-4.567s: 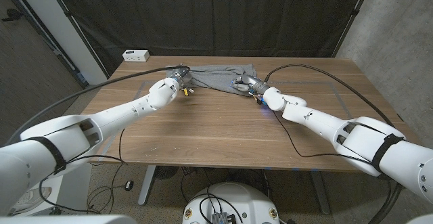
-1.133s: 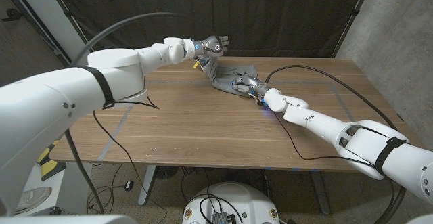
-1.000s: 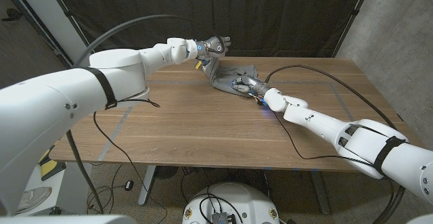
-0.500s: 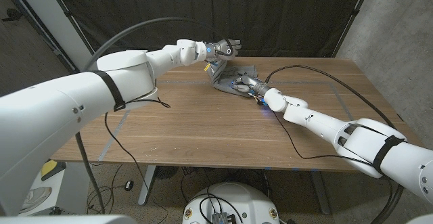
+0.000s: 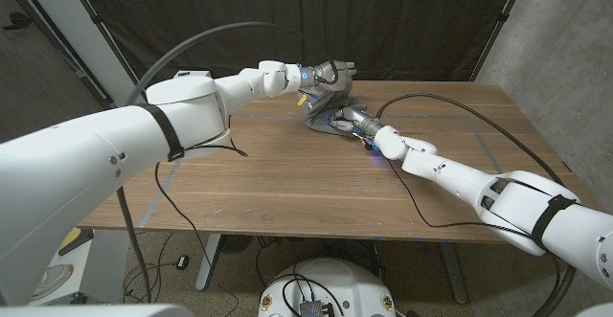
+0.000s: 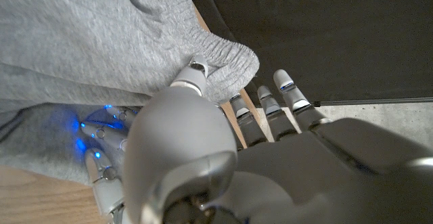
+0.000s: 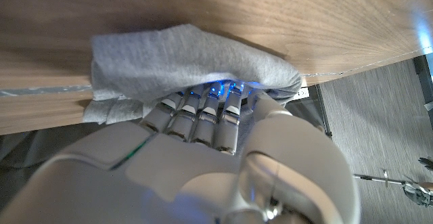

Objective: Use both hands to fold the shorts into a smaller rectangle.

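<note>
The shorts (image 5: 337,109) lie bunched at the table's (image 5: 287,178) far edge. The left hand (image 5: 327,74) pinches the lifted edge above them; the right hand (image 5: 347,120) grips the near side. Carry the fold fully across, keeping edges aligned.

My right hand (image 7: 203,156) reaches into the grey shorts (image 7: 183,65), my fingers (image 7: 199,119) tucked under a folded layer of the cloth, which drapes over their tips. Blue light glows where they go in under the fabric. The shorts lie bunched on the wooden table (image 7: 237,7), close to its edge. Past that edge I see grey floor (image 7: 379,109); a white power strip (image 7: 302,94) sits on the table.
</note>
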